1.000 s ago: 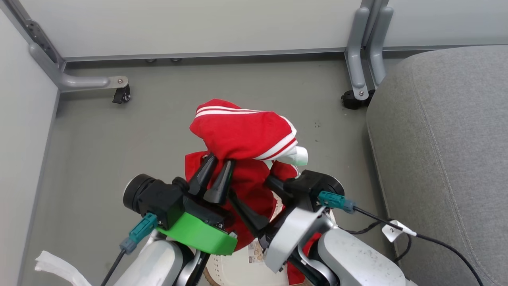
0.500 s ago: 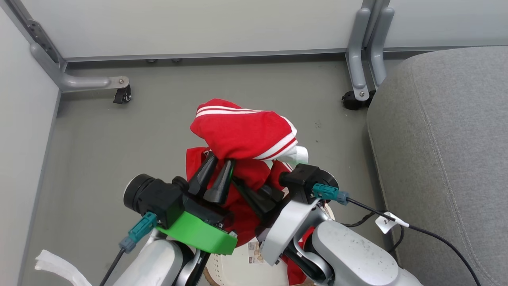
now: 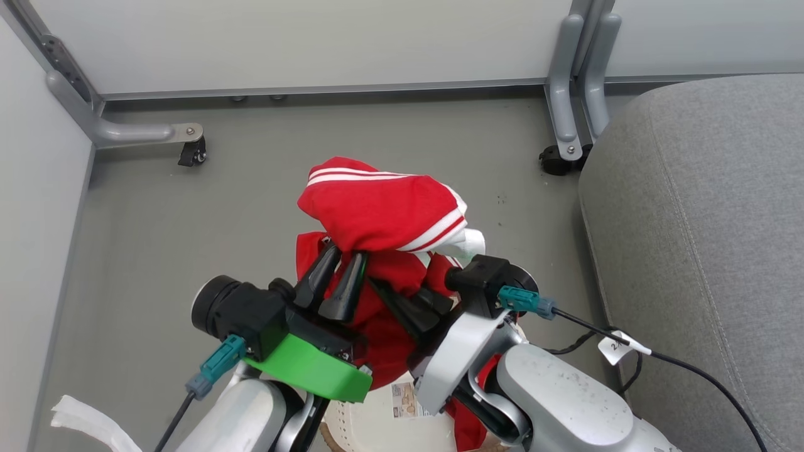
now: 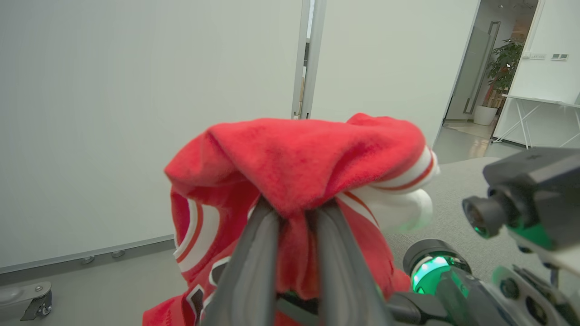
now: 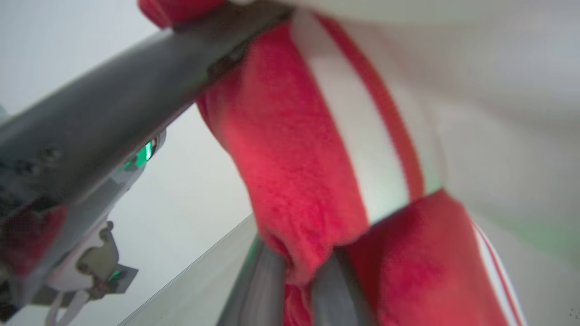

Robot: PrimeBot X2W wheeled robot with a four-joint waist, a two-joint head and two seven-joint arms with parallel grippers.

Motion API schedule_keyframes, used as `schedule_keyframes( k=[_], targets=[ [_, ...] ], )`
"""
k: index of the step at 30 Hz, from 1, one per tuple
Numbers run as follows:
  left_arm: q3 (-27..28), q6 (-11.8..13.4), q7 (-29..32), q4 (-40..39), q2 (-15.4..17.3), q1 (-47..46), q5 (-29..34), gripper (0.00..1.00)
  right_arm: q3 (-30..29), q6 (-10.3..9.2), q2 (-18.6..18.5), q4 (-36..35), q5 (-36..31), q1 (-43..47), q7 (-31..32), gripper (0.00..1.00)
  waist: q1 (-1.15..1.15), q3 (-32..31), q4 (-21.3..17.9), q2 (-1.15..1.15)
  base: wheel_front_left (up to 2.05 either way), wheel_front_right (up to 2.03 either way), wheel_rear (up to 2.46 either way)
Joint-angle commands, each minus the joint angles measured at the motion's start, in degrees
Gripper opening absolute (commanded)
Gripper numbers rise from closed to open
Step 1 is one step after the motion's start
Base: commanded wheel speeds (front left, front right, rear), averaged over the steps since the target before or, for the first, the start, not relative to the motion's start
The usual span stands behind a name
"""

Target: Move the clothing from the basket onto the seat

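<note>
Two tools (image 3: 347, 256) (image 3: 384, 290), one clothing bundle (image 3: 377, 207), one basket (image 3: 367, 424), one seat (image 3: 703, 220), two castors (image 3: 191, 150) (image 3: 556, 160).

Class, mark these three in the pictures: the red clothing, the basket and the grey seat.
clothing (image 3: 377, 207), head view, the bunched red top fold.
basket (image 3: 370, 430), head view, its cream inner wall near the bottom edge.
seat (image 3: 703, 207), head view, the grey upholstered top surface.

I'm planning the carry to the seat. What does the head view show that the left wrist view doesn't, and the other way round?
Head view: the basket below the arms and the seat's rounded corner on the right. Left wrist view: a close look at the fold pinched between the fingers, with a potted plant and a white table far behind. Both: the red clothing held up, with the left gripper shut on it.
</note>
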Motion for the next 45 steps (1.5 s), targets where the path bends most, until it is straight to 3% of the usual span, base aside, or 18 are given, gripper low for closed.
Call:
schedule_keyframes(
  k=[1,3,4,5,6,12,23,32,38,45],
  targets=[
    [0.0,0.3,-0.1,0.1,0.4,-0.4,0.2,0.00,0.0,0.00,-0.4,0.0,0.3,-0.8,-0.4,0.00,0.00,0.0,0.1,0.00,0.00,0.00,0.00],
    [0.0,0.5,-0.3,0.0,0.4,-0.6,0.5,0.00,0.1,0.00,-0.5,0.0,0.4,-0.9,-0.1,0.00,0.00,0.0,0.2,0.00,0.00,0.00,0.00],
    [0.1,0.7,-0.2,0.2,0.4,-0.6,0.5,0.37,0.0,0.00,-0.6,0.0,0.4,-1.1,0.0,0.00,0.00,0.1,0.3,0.00,0.00,0.00,0.00],
    [0.2,1.0,-0.2,0.2,0.4,-0.6,0.7,0.96,-0.2,0.00,-0.7,0.0,0.3,-1.2,0.0,0.00,0.00,0.1,0.3,0.00,0.00,0.00,0.00],
    [0.3,1.2,-0.3,0.2,0.5,-0.8,1.1,1.00,-0.4,0.00,-0.8,0.0,-0.1,-1.5,-0.2,0.00,0.00,0.1,0.4,0.00,0.00,0.00,0.00],
    [-0.4,1.5,0.2,-0.4,2.0,0.0,2.4,1.00,-2.5,0.00,-1.3,0.6,-1.6,-2.4,-0.4,0.00,0.00,0.2,0.6,0.00,0.00,0.00,0.00],
    [-4.3,0.4,5.7,-1.4,7.6,4.4,4.1,1.00,-7.6,0.00,-2.3,2.7,-3.9,-3.2,-0.5,0.00,0.00,1.1,0.8,0.00,0.00,0.00,0.00],
    [-6.2,-0.3,7.4,-2.3,9.6,5.6,4.9,1.00,-10.3,0.00,-2.6,4.2,-4.6,-1.6,-0.9,0.00,0.00,1.4,-0.9,0.00,0.00,0.00,0.00],
    [-6.1,0.1,8.2,-3.5,10.8,5.4,5.2,1.00,-10.7,0.00,-2.0,4.5,-4.0,-2.1,-1.3,0.00,0.00,2.5,-5.3,0.00,0.00,0.00,0.00],
    [-6.4,-0.5,10.0,-6.2,12.4,3.0,6.2,1.00,-13.3,0.00,-1.2,4.3,-4.5,-3.4,-2.7,0.00,0.00,5.6,-14.1,0.00,0.00,0.00,0.00]
  ],
)
